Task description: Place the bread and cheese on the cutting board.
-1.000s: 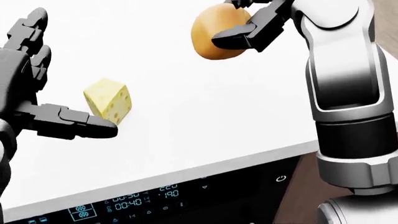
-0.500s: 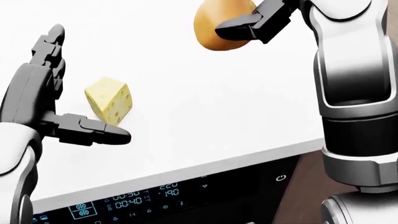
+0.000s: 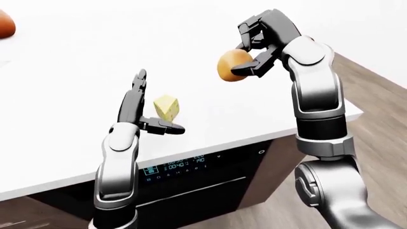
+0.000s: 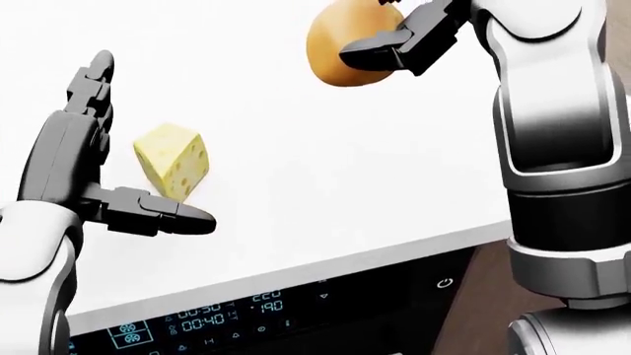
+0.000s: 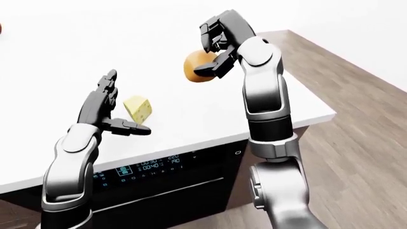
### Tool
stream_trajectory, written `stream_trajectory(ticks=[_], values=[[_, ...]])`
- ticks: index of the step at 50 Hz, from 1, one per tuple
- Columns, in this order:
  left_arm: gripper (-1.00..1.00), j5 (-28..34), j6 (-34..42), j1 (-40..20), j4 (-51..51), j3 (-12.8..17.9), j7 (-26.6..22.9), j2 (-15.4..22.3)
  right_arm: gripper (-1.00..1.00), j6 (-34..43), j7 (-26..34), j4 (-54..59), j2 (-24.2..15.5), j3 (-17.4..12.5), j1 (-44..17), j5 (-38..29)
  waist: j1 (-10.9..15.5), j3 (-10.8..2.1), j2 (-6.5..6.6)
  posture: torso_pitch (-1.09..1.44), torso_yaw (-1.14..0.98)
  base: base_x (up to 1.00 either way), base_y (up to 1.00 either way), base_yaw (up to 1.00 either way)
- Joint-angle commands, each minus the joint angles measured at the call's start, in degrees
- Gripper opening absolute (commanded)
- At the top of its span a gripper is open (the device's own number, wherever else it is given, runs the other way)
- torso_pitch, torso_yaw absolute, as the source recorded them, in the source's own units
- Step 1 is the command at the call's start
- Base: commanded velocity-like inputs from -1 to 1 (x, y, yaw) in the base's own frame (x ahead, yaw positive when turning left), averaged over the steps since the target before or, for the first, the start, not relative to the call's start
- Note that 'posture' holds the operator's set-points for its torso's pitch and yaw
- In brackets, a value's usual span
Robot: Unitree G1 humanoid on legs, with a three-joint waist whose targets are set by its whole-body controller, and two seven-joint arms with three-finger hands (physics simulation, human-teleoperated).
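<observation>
Left robot hand (image 4: 94, 166) crept right and closer to cheese (image 4: 172, 161) since earlier frame, fingers spread, thumb just under wedge, not gripping. Cheese sits on counter (image 4: 325, 185); looks firm, light, take by flat sides. Right robot hand (image 3: 261, 47) clamped on bread (image 3: 233, 65), held aloft; probably soft, go gentle. No board in view.
</observation>
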Motion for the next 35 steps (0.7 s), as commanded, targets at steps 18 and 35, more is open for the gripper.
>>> stream_trajectory(ticks=[18, 35], values=[[1.00, -0.2, -4.2, -1.4, 1.1, 0.3, 1.4, 0.2, -1.00, -1.6, -0.9, -1.8, -0.4, -0.5, -1.8, 0.0, 0.0, -1.74, 0.03, 0.00, 0.00, 0.00, 0.00, 0.00], [1.00, 1.1, -5.6, -0.6, 2.0, -0.5, 1.5, -0.5, -1.00, -2.2, -1.1, -1.0, -0.3, -0.6, -2.4, 0.0, 0.0, -1.77, 0.03, 0.00, 0.00, 0.00, 0.00, 0.00]])
